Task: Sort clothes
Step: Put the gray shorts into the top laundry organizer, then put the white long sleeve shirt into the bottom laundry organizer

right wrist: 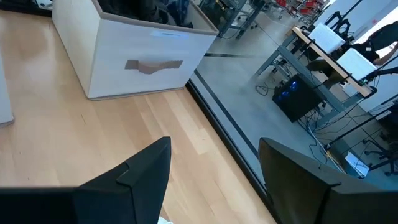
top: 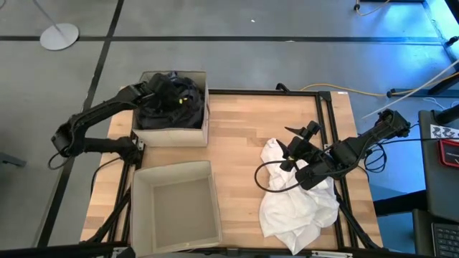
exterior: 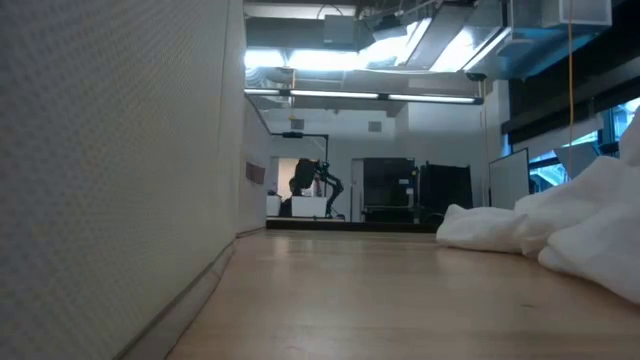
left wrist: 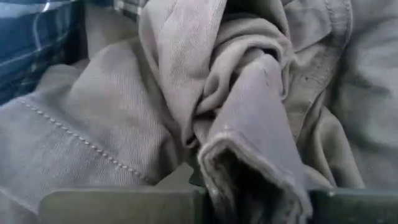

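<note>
My left gripper point(top: 166, 92) reaches down into the far beige box point(top: 204, 132), among the dark clothes point(top: 179, 107). In the left wrist view its fingers point(left wrist: 118, 205) have a raised fold of a dark grey garment point(left wrist: 255, 162) between them, and the blue-and-white plaid shirt point(left wrist: 31, 37) lies beside it. My right gripper point(top: 300, 140) is open and empty above the far end of the white clothes pile point(top: 297, 197), which lies on the table's right side. The pile also shows in the low view point(exterior: 560, 230). My left gripper comes from above with one finger on either side of the grey garment's raised hemmed fold point(left wrist: 249, 180), which fills the gap between them. I cannot tell whether the fingers press it. The garment lies on the clothes in the box.
A second beige box point(top: 215, 208) stands open at the table's near left, and its wall fills the left of the low view point(exterior: 100, 180). Bare wood point(top: 237, 136) lies between the boxes and the white pile. A black cable point(top: 262, 179) loops by the pile.
</note>
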Controlling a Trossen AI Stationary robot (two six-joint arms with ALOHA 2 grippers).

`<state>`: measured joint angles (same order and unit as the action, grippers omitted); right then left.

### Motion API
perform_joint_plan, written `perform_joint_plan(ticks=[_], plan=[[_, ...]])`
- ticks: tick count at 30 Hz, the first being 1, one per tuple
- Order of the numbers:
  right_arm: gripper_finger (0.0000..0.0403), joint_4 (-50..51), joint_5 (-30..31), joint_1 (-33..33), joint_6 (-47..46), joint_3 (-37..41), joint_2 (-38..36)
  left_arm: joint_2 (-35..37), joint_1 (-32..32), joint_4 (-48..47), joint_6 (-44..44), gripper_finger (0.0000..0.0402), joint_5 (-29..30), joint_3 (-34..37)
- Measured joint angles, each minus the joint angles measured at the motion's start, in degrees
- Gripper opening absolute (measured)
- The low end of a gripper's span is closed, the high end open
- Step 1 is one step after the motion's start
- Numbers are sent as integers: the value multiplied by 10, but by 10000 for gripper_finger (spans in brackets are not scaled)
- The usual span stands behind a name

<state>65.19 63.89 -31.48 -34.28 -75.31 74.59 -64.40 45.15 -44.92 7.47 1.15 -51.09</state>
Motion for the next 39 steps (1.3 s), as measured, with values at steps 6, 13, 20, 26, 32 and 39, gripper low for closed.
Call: perform_joint_plan(ticks=[6,13,20,26,32,39], plan=[[245,0,-1,0,0,0,0,-19,0,8,-7,72,-5,-1],[245,0,-4,0,0,0,0,-20,0,-35,-11,135,-11,-34],[245,0,-4,0,0,0,0,-10,0,-90,-2,207,-26,-84],[245,1,-4,0,1,0,0,8,0,-175,-16,238,-41,-152],[245,1,-8,0,-7,0,0,73,-14,-145,-30,238,-48,-214],[245,4,-137,0,-48,0,0,200,-106,20,-88,238,-74,-127]])
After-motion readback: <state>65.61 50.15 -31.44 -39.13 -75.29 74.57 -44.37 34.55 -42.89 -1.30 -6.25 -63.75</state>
